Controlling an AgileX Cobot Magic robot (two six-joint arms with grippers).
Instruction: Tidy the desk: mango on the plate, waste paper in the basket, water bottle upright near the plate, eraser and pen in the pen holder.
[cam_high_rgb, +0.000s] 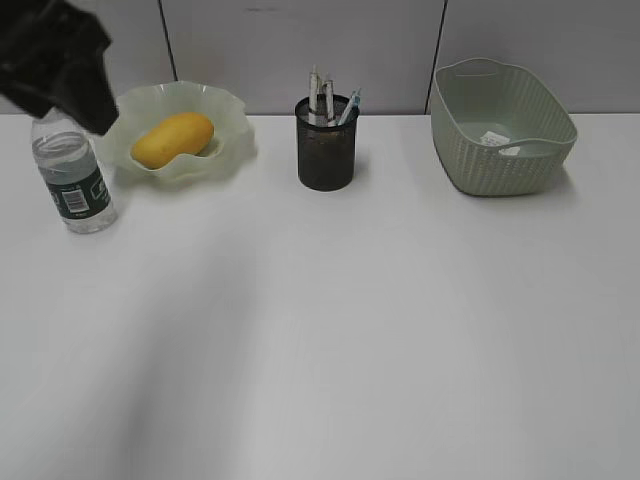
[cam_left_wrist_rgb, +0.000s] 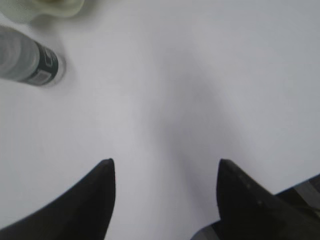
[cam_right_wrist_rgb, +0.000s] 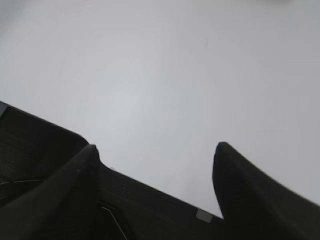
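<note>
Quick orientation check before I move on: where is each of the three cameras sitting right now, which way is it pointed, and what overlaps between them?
Exterior: in front of the desk, looking down at a slant toward the back wall; the left arm shows dark and blurred at top left, over the water bottle.
Left wrist: above the desk, looking down past the open left gripper at the bottle and the plate rim.
Right wrist: looking down past the open right gripper at bare desk.
Shared: exterior and left wrist both show bottle and plate.
</note>
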